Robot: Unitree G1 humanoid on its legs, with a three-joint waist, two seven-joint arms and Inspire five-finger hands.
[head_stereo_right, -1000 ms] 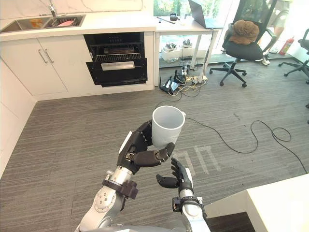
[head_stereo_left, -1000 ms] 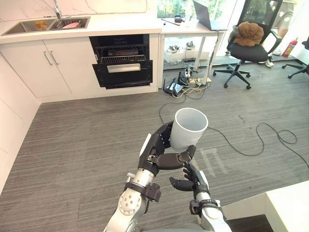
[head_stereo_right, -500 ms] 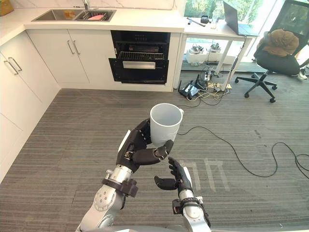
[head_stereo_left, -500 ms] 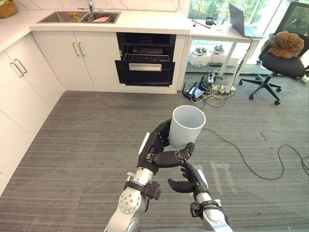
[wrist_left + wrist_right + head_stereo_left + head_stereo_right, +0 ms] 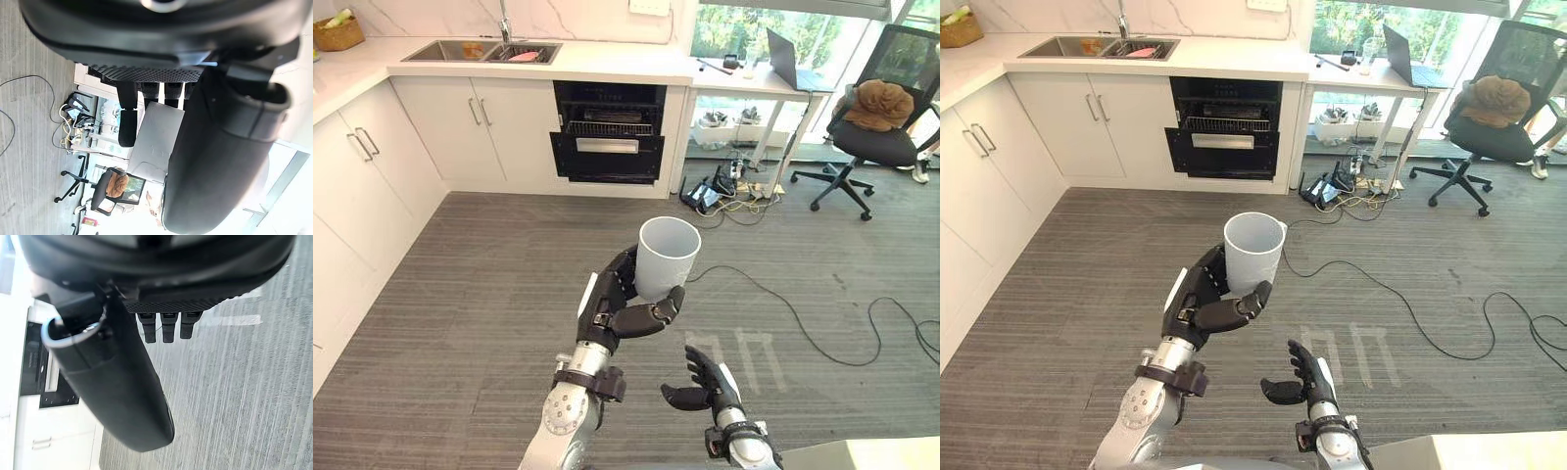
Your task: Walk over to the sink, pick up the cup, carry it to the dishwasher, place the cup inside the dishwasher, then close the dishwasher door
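My left hand (image 5: 612, 308) is shut on a white cup (image 5: 663, 257), held upright above the grey floor; its fingers wrap one side and the thumb crosses the front. The cup's pale wall (image 5: 156, 142) shows between the fingers in the left wrist view. My right hand (image 5: 705, 384) hangs lower and nearer, fingers relaxed and holding nothing. The dishwasher (image 5: 607, 132) stands far ahead under the counter, its door ajar and a wire rack showing. The sink (image 5: 481, 51) is set in the counter to its left.
White cabinets (image 5: 362, 186) run along the left and the back wall. A desk with a laptop (image 5: 793, 65) and an office chair (image 5: 876, 122) stand at the right. Cables (image 5: 783, 308) trail over the floor ahead, with a power strip (image 5: 710, 191) beside the dishwasher.
The camera has swung, so the cabinets and dishwasher sit differently in view. My left hand keeps the cup and has shifted slightly left. The right hand has dropped a little lower.
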